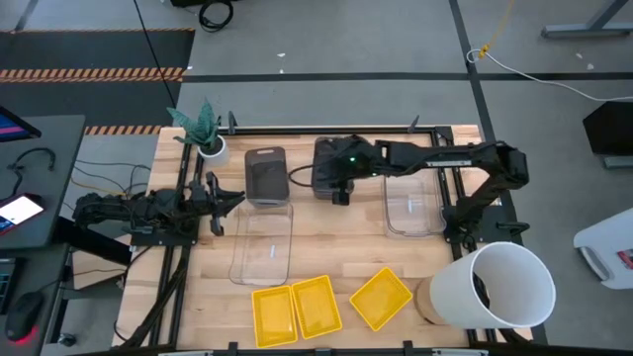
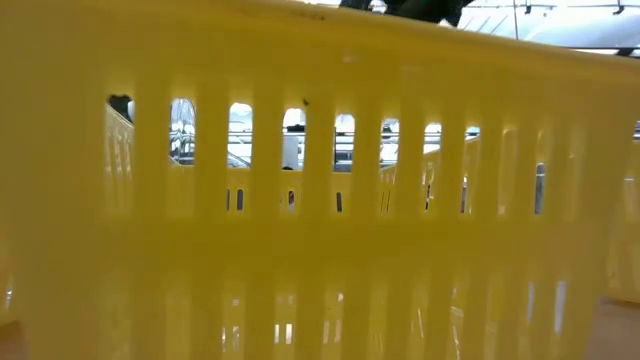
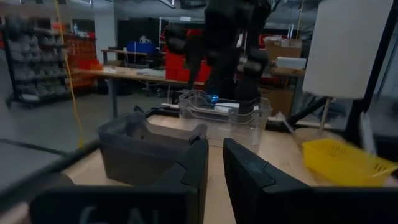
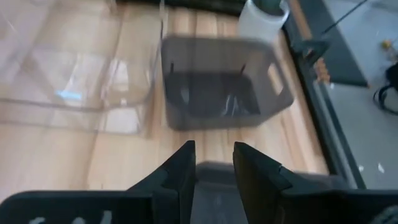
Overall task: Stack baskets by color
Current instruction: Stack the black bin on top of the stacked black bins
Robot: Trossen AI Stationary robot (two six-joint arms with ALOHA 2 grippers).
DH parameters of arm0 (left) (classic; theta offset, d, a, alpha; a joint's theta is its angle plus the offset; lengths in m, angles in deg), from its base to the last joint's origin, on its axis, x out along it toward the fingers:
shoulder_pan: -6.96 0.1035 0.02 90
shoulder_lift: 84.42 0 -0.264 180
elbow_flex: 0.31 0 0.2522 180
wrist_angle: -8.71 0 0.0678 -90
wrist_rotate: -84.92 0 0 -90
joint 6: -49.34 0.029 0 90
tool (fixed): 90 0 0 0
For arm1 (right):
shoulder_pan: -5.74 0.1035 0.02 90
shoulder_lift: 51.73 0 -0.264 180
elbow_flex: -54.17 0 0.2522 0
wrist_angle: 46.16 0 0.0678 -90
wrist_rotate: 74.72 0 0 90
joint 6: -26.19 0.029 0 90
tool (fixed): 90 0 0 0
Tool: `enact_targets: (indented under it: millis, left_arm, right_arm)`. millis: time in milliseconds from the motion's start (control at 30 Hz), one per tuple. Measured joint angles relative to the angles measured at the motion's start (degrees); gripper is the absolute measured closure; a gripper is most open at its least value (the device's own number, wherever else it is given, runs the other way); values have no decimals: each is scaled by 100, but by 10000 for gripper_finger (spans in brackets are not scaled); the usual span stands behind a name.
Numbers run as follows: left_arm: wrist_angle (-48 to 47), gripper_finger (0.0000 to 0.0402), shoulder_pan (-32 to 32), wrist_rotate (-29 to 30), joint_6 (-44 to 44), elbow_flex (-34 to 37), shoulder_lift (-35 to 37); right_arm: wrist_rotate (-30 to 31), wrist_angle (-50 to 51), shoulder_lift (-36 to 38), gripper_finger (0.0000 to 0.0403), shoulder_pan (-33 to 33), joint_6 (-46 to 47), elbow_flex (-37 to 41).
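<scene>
My right gripper point(image 4: 213, 163) hangs over the table's far middle, slanting down, part open above a dark grey basket point(image 1: 323, 173). Ahead of it, toward the left, another dark grey basket point(image 4: 224, 87) stands on its base on the table. Clear baskets point(image 1: 262, 242) point(image 1: 413, 203) lie to either side. Three yellow baskets point(image 1: 274, 316) point(image 1: 316, 305) point(image 1: 381, 297) lie along the near edge, and the wall of one point(image 2: 320, 200) fills the low view. My left gripper point(image 3: 216, 165) rests at the left edge, open by a narrow gap with nothing in it. My right gripper has nothing between its two fingers. The fingers slant down toward the table's left. The basket sits close under the gripper, on the table.
A small white pot with a green plant point(image 1: 206, 140) stands at the far left corner, just beyond the standing grey basket. A big white bucket point(image 1: 499, 287) stands at the near right. Bare wood lies in the table's middle point(image 1: 341, 242).
</scene>
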Motion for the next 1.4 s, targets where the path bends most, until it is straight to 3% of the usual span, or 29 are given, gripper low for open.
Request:
enact_targets:
  millis: [200, 400, 600, 767, 900, 1100, 1400]
  left_arm:
    - [1, 351, 2, 5, -812, 1, 0]
    - [-59, 351, 8, 425, -1726, 2, 0]
    - [-219, 361, 11, 416, -2154, -8, -158]
    - [-594, 358, 11, 289, -2426, -190, -826]
    - [-963, 350, 11, 285, -2455, -742, -1495]
    - [-1838, 333, 106, 407, -2459, -1415, -2412]
    - [-2690, 273, 559, 234, -2427, -2239, -3773]
  right_arm:
    - [-58, -85, 558, 289, 37, -7, 254]
    - [-111, -967, 1371, 288, -162, -26, 1288]
    - [-125, -2170, 2001, 288, -330, 13, 2265]
    - [-133, -2924, 2195, 288, -272, 17, 2799]
    - [-151, -3440, 2197, 288, -240, -73, 3054]
    - [-144, -3485, 2199, 288, -310, -113, 3060]
    - [-304, -3462, 2199, 288, -321, -112, 3060]
